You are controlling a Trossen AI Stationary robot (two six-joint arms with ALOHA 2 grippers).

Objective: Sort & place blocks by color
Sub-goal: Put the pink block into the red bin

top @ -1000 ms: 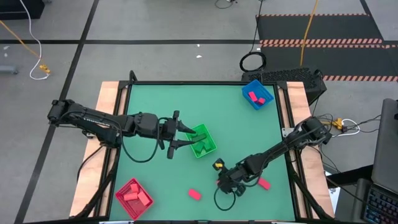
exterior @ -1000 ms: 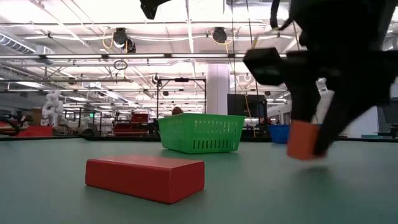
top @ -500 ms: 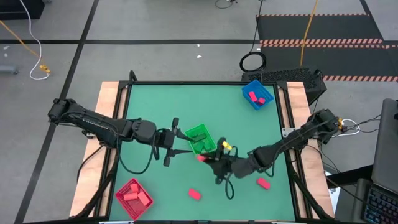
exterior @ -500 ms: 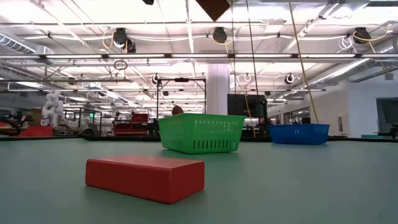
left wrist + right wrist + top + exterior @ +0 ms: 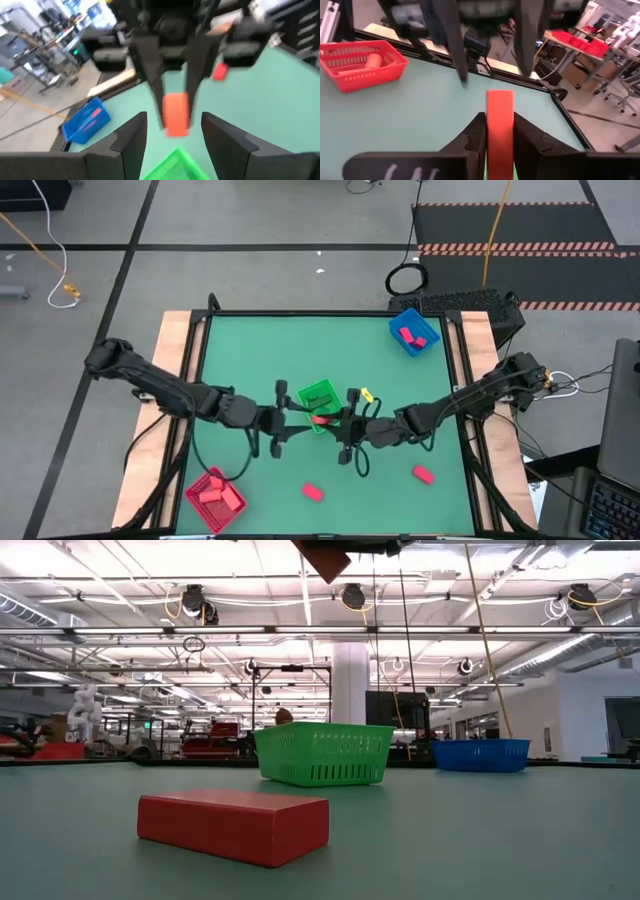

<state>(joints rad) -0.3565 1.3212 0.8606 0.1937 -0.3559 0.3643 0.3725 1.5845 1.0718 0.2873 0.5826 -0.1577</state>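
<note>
A red block (image 5: 500, 120) is held in the air by my right gripper (image 5: 333, 423), just near of the green bin (image 5: 318, 394); the low view shows the block (image 5: 325, 554) high above the table. My left gripper (image 5: 298, 422) faces it from the left, open, its fingers apart in front of the block and touching nothing. Two other red blocks (image 5: 313, 492) (image 5: 423, 473) lie flat on the table near the front edge. The red bin (image 5: 214, 494) and the blue bin (image 5: 413, 332) hold red blocks. My right gripper pinches the red block's two broad faces (image 5: 500, 131) between its two fingers. The fingers come nearly level from the table's right. The block stands on edge, sticks out past the fingertips toward my left gripper, and is lifted clear of the table.
The green bin (image 5: 322, 753) stands just behind both grippers at the table's middle. The red bin (image 5: 357, 62) is at the near left corner, the blue bin (image 5: 85, 120) at the far right corner. A flat red block (image 5: 235, 825) lies close to the low camera.
My right gripper has lifted the red block off the table near the front right, carried it up and toward the green bin, and tipped from pointing down to nearly level. My left gripper has moved from beside the green bin toward the near edge and rolled, staying open.
</note>
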